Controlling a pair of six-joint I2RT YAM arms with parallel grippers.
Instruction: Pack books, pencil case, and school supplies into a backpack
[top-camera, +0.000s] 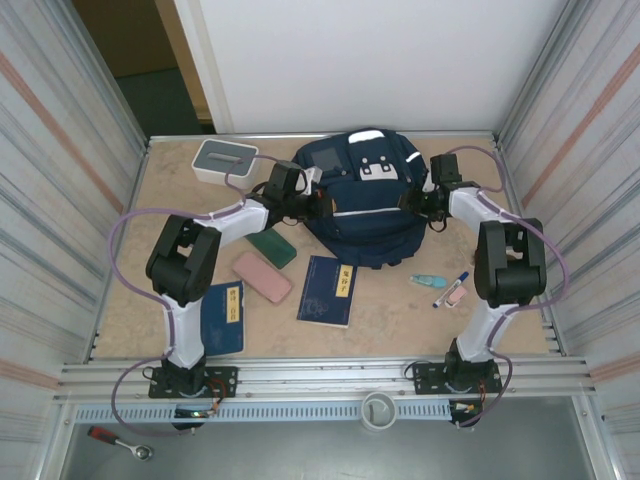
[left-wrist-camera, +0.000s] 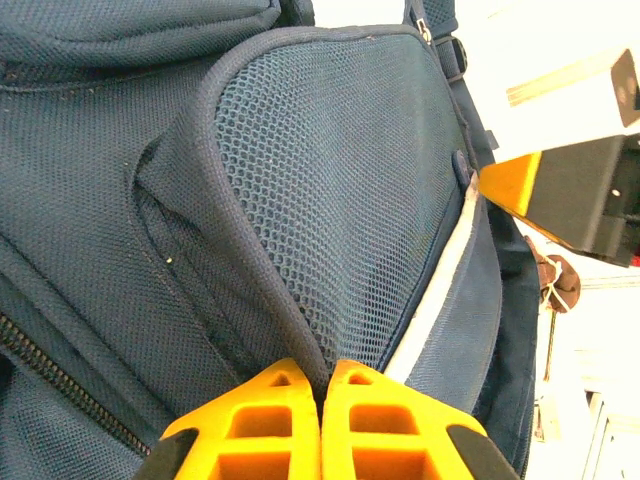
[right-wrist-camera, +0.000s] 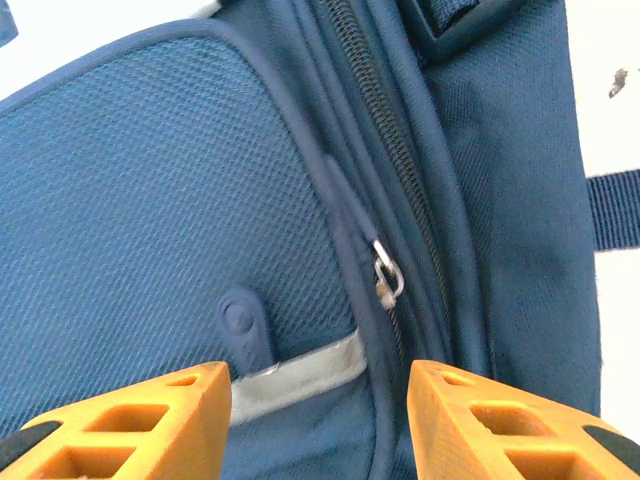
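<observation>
The orange left gripper (left-wrist-camera: 322, 400), fingers pressed together, pinches a fold of the large navy-blue fabric backpack (top-camera: 365, 200), which lies between both arms. The right gripper (right-wrist-camera: 320, 400), jaws apart, frames the small metal zipper pull (right-wrist-camera: 388, 275). The step appears to be opening the bag; next, close on that pull and draw it along. 2 thin navy softcover books (top-camera: 328, 290) lie in front, unpacked.

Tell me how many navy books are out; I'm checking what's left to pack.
2. The left book lies by the left arm's base; the middle book lies just in front of the backpack. More could be hidden under the backpack.
</observation>
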